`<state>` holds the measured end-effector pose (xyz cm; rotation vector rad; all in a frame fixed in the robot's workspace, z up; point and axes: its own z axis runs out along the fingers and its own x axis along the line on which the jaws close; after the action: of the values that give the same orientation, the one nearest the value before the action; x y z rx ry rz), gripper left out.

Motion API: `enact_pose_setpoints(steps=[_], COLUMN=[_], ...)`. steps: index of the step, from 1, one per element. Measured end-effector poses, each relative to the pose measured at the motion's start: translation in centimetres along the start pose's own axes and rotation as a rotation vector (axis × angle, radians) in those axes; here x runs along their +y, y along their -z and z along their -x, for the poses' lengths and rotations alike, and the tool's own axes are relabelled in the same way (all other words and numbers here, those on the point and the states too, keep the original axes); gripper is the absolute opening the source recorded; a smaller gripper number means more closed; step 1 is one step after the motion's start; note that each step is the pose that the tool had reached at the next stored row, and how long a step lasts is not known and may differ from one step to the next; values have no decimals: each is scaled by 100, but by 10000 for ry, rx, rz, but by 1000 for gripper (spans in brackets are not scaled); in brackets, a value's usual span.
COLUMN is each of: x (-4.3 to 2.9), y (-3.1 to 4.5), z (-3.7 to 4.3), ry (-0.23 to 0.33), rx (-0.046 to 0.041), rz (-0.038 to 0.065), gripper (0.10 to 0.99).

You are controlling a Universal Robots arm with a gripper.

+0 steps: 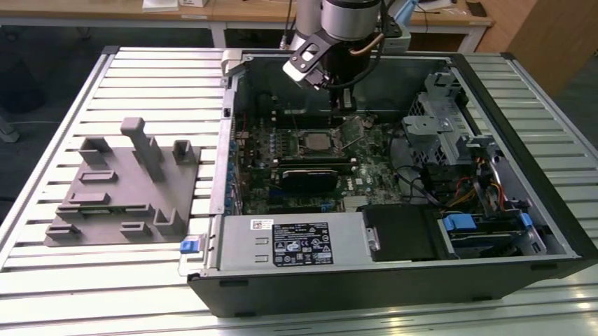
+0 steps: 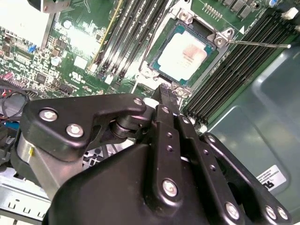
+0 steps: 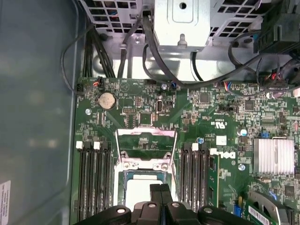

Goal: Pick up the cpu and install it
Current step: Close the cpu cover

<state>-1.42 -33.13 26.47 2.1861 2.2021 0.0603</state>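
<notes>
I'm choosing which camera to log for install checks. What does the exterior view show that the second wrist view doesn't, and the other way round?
Exterior view: the whole open computer case lying on the slatted table, the grey fixture to the exterior view's left of the case, and the arm reaching down into it. Second wrist view: the cpu close up, seated in its socket, memory slots alongside, and the gripper shut and empty. Both: the cpu in the socket, with the gripper's tip near the socket's edge.
</notes>
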Motion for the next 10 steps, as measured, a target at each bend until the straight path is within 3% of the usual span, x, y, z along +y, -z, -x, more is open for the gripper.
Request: enact_pose_setpoints(steps=[10], x=[97], y=[-9], z=[-16], ry=[-1], rx=[0], rz=[0], gripper=[106])
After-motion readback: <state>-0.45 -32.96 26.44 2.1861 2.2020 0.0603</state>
